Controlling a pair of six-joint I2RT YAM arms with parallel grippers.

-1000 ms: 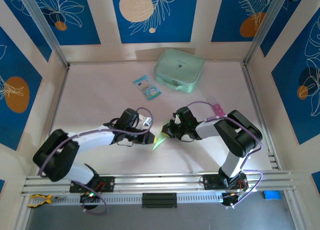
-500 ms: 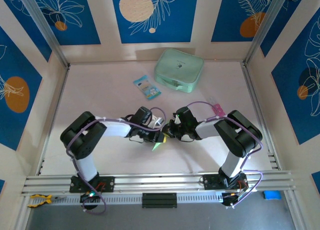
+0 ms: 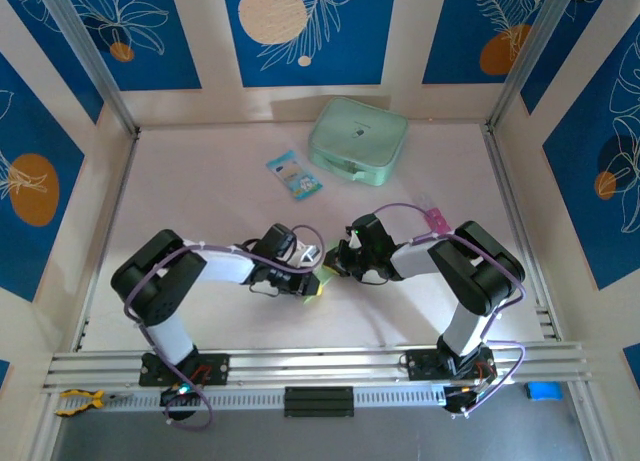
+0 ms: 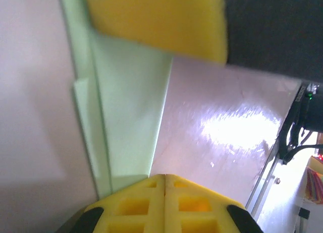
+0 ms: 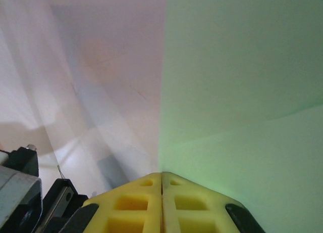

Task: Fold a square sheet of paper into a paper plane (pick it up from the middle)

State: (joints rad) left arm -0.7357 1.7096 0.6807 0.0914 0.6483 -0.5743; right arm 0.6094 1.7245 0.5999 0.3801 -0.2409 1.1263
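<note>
**Two grippers meet nose to nose over a creased green sheet**

Near the front middle of the table (image 3: pixel 200 201), the left gripper (image 3: pixel 311 279) and the right gripper (image 3: pixel 334 267) point at each other, tips almost touching. The pale green paper (image 3: pixel 318 285) shows from above as a small bright sliver between and just below those tips.

In the right wrist view, the right gripper's yellow fingers are pressed together with no gap. The paper spreads out from their seam and covers the right half of the view. Its straight edge runs up from the seam and a faint crease slants across it, so this gripper is clamped on the sheet.

In the left wrist view, the left gripper's fingers are also fully closed. The paper lies ahead of them as a long folded strip with layered edges on one side. Its far end passes under a yellow pad (image 4: pixel 156 20) of the other gripper. Its near end touches the left gripper's fingertips to one side of their seam (whether any paper is nipped there, I cannot tell).

A mint-green zip case (image 3: pixel 358 141) sits at the far side of the table, with a blue-and-white packet (image 3: pixel 293 174) near it. Both are well apart from the paper.
</note>
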